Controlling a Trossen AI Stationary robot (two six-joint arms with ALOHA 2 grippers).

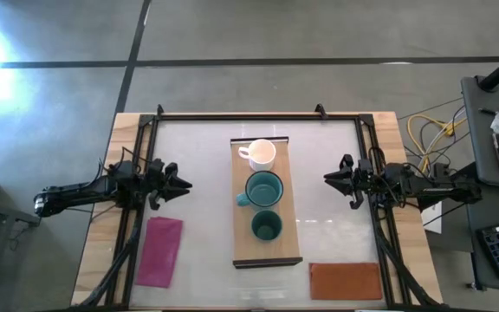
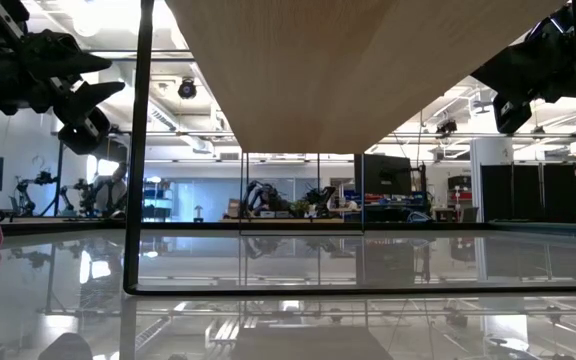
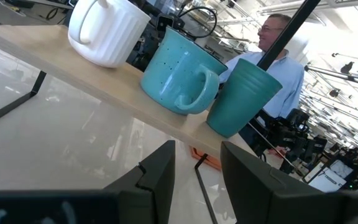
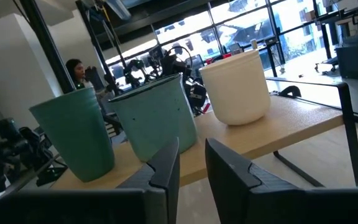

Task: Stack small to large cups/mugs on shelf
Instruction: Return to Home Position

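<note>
Three mugs stand on their bases in a row along the light-wood shelf (image 1: 286, 208), which is raised above the table on a dark frame. The white mug (image 1: 261, 153) is at the far end, the teal mug (image 1: 263, 188) in the middle, the dark green mug (image 1: 267, 226) toward the near end. My left gripper (image 1: 184, 184) hovers open to the left of the shelf, level with the teal mug (image 3: 182, 78). My right gripper (image 1: 327, 178) hovers nearly shut to the shelf's right, facing the same mugs (image 4: 157, 121). Neither touches anything.
A magenta cloth (image 1: 160, 251) lies near the left front of the table. A reddish-brown mat (image 1: 345, 280) lies at the right front. The low view shows the shelf's underside (image 2: 298, 70) and a frame leg (image 2: 138, 150). People stand beyond the table (image 3: 278, 56), (image 4: 76, 68).
</note>
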